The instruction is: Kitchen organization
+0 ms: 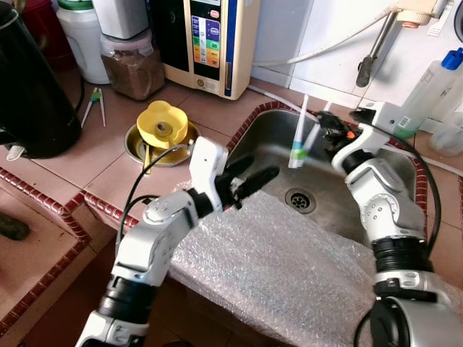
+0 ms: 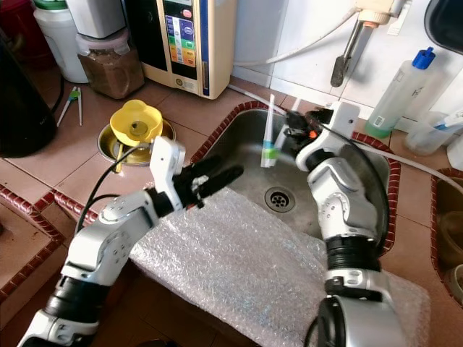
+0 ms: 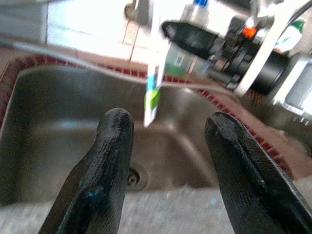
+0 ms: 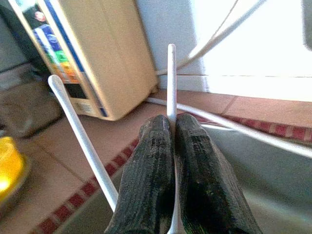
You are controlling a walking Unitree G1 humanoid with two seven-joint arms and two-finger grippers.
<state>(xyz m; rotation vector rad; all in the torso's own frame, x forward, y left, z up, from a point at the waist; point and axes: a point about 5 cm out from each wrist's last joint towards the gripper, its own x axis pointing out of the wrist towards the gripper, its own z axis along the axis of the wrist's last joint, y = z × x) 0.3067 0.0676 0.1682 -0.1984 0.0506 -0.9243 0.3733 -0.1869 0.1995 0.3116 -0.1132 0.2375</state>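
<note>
Nearest you, the bubble wrap (image 1: 289, 267) drapes over the sink's front edge, and your left gripper (image 1: 249, 182) hovers just above it, fingers spread and holding nothing. It points across the sink (image 1: 271, 126) toward the joined training chopsticks. They hang over the basin beyond it — long axes near upright, joined ends down. Your right gripper (image 2: 293, 130) is clenched on one chopstick from the far side; the pair's other one leans beside it. So the left is the free arm, and the chopsticks lie straight ahead of it.
</note>
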